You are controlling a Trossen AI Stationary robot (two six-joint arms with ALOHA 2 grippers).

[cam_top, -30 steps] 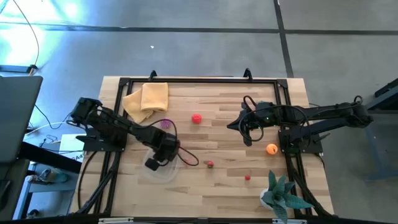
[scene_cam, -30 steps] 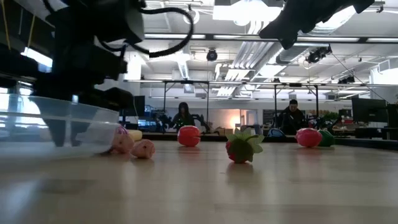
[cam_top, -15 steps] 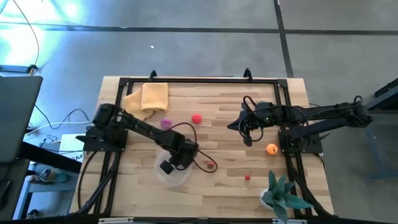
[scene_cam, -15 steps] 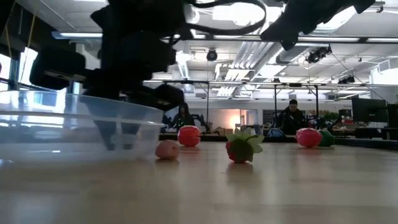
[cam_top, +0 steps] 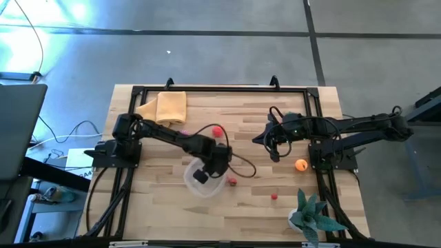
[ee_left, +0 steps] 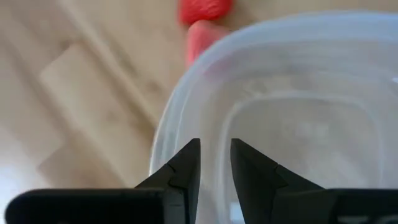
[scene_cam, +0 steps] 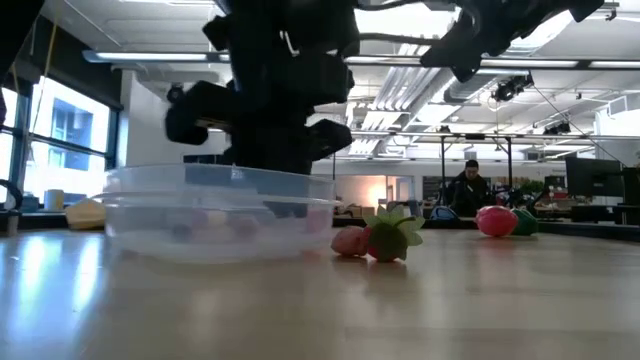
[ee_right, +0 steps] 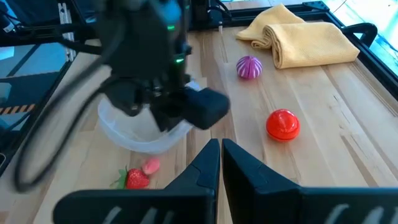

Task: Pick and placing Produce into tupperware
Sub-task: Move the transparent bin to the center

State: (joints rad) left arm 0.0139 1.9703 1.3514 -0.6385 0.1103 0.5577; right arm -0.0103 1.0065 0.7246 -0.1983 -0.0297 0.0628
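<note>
Clear plastic tub [cam_top: 204, 182] sits mid-table, my left gripper's fingers inside it; I should keep it flat near the strawberry [cam_top: 233, 182]. My right gripper [ee_right: 221, 163] (fingers closed, empty) waits far right.

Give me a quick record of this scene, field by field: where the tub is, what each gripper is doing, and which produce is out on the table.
tub: clear tub on the table's front middle, gripper fingers inside it
left gripper: part open, inside the tub
right gripper: shut, held above the table on the right, holding nothing
beside tub: strawberry and pink piece
elsewhere: red tomato, purple onion, orange fruit
cloth: yellow cloth, back left
</note>
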